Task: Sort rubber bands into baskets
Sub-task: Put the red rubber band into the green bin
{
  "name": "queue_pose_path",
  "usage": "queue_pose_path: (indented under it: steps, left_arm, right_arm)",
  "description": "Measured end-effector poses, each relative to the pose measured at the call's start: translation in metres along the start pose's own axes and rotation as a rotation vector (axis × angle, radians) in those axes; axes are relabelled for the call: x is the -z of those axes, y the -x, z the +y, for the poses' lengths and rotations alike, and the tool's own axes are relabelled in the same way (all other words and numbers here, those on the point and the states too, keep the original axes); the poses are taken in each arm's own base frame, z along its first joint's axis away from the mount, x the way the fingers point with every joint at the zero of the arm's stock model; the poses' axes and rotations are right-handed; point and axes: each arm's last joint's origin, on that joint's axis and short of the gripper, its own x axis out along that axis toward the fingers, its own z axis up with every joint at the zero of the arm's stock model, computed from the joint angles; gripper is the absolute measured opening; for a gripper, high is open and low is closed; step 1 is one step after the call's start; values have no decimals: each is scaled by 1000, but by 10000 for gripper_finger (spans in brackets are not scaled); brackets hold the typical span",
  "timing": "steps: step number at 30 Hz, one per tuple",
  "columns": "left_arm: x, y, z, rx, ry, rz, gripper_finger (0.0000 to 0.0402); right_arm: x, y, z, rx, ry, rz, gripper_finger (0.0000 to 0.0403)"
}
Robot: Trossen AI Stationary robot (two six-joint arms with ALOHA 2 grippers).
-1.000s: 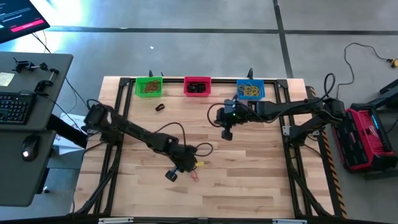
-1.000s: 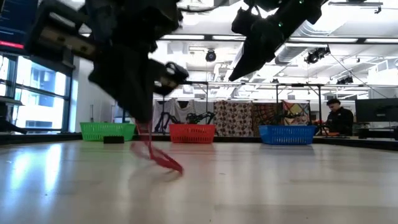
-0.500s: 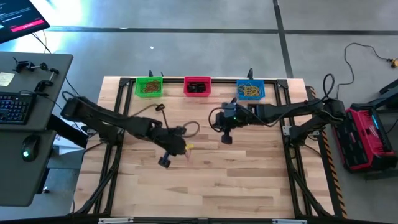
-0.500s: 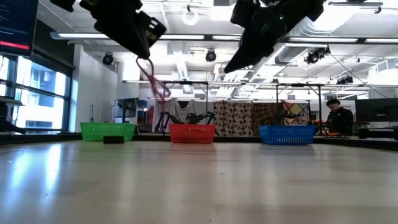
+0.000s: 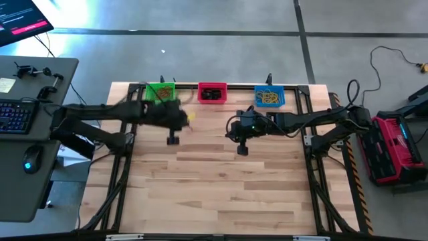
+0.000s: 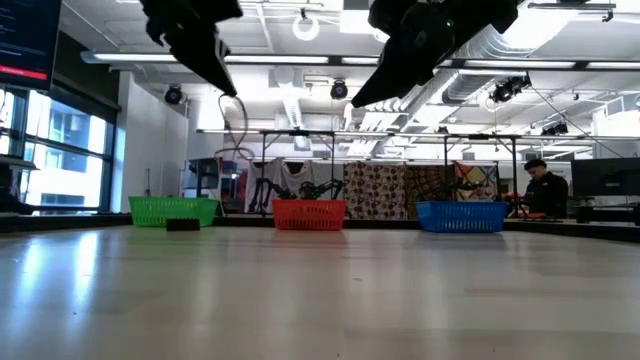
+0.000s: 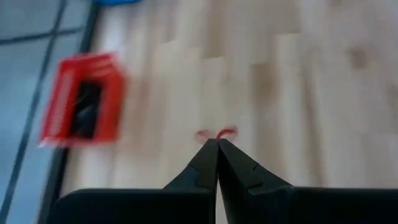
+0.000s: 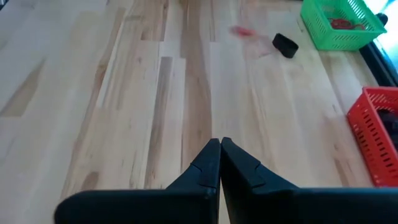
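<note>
My left gripper (image 5: 189, 119) hangs high over the table's far left part, in front of the green basket (image 5: 160, 92) and the red basket (image 5: 212, 92). It is shut on a red rubber band (image 7: 226, 131). In the low view the band droops as a thin loop (image 6: 238, 135) under the fingertips (image 6: 226, 88). My right gripper (image 8: 220, 142) is shut on nothing and hovers above the middle of the table (image 5: 234, 128), before the blue basket (image 5: 269, 96). The green and blue baskets hold bands, and all three baskets stand in a row on the far edge. My left gripper pinches the red rubber band between its two fingertips; short red pieces (image 7: 201, 134) stick out on either side of them. The fingers slant down toward the table's right. The band (image 6: 240, 140) is lifted clear of the table and hangs slack below the fingers.
A small black object (image 8: 285, 45) lies on the wood in front of the green basket (image 8: 341, 22). The red basket (image 7: 81, 99) holds dark things. A black frame runs around the tabletop (image 5: 221, 194). A desk with a keyboard (image 5: 17, 114) stands to the left.
My left gripper has risen from the table's near middle and swung toward the far left, ending in front of the green and red baskets. It stayed shut. The red band, whose lower end lay on the wood, now hangs clear in the air.
</note>
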Motion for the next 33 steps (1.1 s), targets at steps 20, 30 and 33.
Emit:
queue_pose_path:
  steps: [20,30,33]
  left_arm:
    - [112,-12,166,-398,480,396,0]
    - [157,-48,192,-338,641,560,0]
    - [166,-59,195,-310,659,582,0]
  right_arm:
    - [0,0,-1,47,54,1,0]
    - [0,0,-1,47,77,1,0]
    - [0,0,-1,47,86,0,0]
